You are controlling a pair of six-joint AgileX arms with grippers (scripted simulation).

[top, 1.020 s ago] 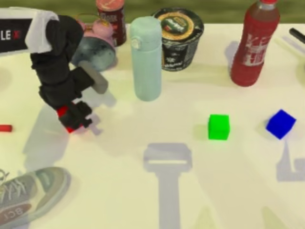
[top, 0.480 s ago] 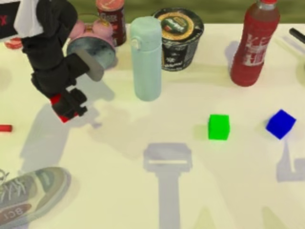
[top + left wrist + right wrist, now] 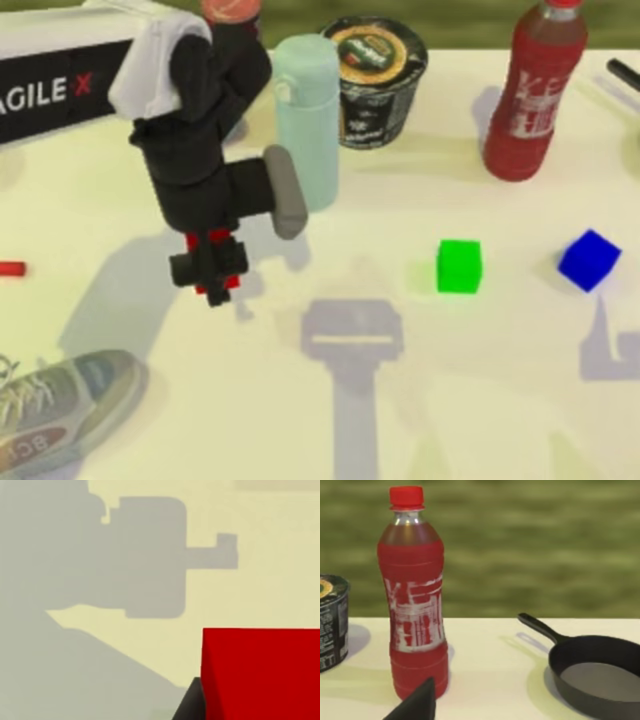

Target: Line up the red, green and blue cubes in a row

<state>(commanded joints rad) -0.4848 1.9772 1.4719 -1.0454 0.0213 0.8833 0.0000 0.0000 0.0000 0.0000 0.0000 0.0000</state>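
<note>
My left gripper hangs above the table left of centre, shut on the red cube, which shows as red patches between the black fingers. The left wrist view shows the red cube close up beside one dark finger, with only bare table and shadows beyond. The green cube rests on the table right of centre. The blue cube lies farther right, turned at an angle. My right gripper is out of the top view; just a dark part of it shows in the right wrist view.
Along the back stand a pale green flask, a black noodle tub, a red drink bottle and a red can. A shoe lies front left, a thin red bar at the left edge. A black pan sits far right.
My left arm has swung to the right and slightly forward with the red cube, moving from the table's left part toward the middle. The green and blue cubes have not moved.
</note>
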